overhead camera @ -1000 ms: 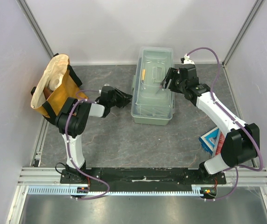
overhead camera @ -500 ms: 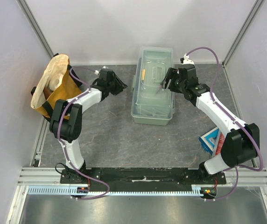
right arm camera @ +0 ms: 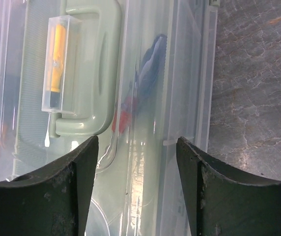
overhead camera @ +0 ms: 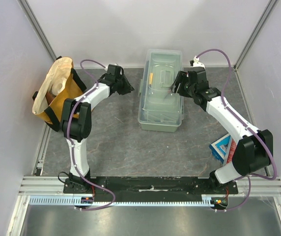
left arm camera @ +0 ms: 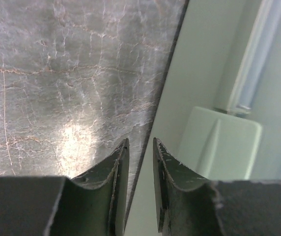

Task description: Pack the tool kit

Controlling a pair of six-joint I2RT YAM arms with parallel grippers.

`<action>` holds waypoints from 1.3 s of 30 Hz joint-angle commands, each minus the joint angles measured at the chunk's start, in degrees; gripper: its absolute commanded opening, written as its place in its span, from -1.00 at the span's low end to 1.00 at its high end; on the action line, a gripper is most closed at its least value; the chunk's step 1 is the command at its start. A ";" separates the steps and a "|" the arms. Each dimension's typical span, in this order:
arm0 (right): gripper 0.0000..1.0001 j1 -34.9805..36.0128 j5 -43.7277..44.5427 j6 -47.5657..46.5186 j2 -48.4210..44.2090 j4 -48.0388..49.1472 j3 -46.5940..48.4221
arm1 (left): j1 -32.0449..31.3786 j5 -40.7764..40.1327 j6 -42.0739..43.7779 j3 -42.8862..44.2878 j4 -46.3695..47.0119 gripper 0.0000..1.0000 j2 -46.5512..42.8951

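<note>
The tool kit's pale-green toolbox stands closed at the back middle of the table. Through its clear lid I see the green handle, a yellow level in a clear case, and blue and red tool parts inside. My right gripper hovers over the lid's right side, open wide, holding nothing. My left gripper sits just left of the box, low over the table. Its jaws are open only by a narrow gap with nothing between them, pointing along the box's side wall.
A mustard-yellow cloth bag stands against the left wall. Flat blue-and-red packets lie at the right, beside the right arm's base link. A pale-green latch block juts from the box wall ahead of the left fingers.
The left arm has swung toward the back, bringing its gripper up beside the box's left back part, and its jaws have narrowed. The right gripper has barely moved.
</note>
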 commanded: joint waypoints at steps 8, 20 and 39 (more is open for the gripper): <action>0.36 0.71 -4.25 -1.28 4.71 -4.39 1.32 | -0.41 18.61 4.75 1.77 7.52 -0.48 3.05; 0.35 0.97 -11.02 -2.07 6.65 -4.31 1.06 | -1.99 27.58 3.87 0.80 17.55 -0.54 4.45; 0.41 1.86 -4.78 -1.72 4.28 -5.45 3.60 | -4.37 4.59 5.27 -4.73 6.40 -0.62 -5.10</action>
